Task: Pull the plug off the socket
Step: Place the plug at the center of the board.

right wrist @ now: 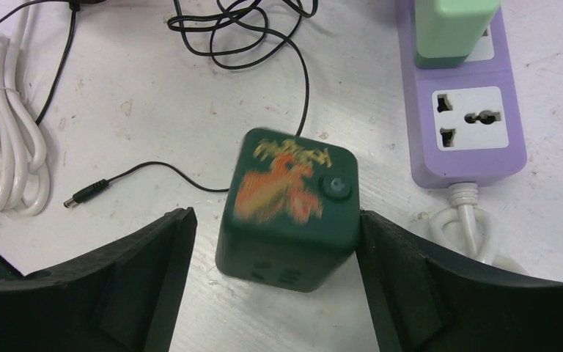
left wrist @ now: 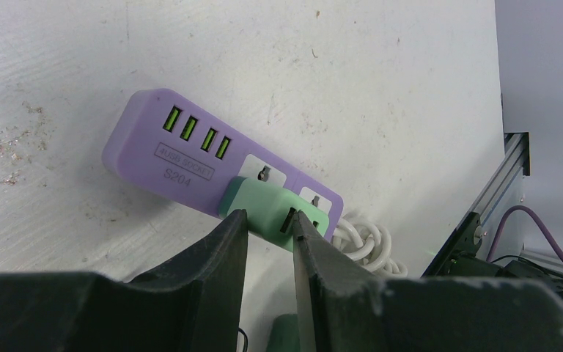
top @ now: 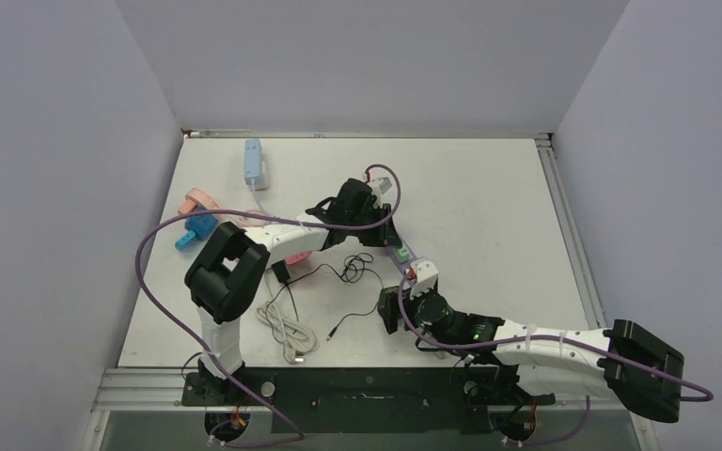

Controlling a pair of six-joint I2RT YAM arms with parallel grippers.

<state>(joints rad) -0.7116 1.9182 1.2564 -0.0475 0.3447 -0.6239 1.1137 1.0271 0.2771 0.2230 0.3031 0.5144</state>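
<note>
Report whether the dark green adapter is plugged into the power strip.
Out. The dark green adapter stands on the table, apart from the purple power strip, whose nearest socket is empty.

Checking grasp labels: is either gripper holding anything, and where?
Nothing held: right gripper open around the dark green plug; left gripper shut near the mint adapter.

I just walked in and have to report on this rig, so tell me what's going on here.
Two robot arms are working at a purple power strip on the table. The left hand is shut, with its tips at the mint-green plug seated in the strip. Whether it actually pinches that plug is unclear. The right hand stands open around a dark green adapter cube lying on the table beside the strip. The socket nearest the strip's cable is empty.
</note>
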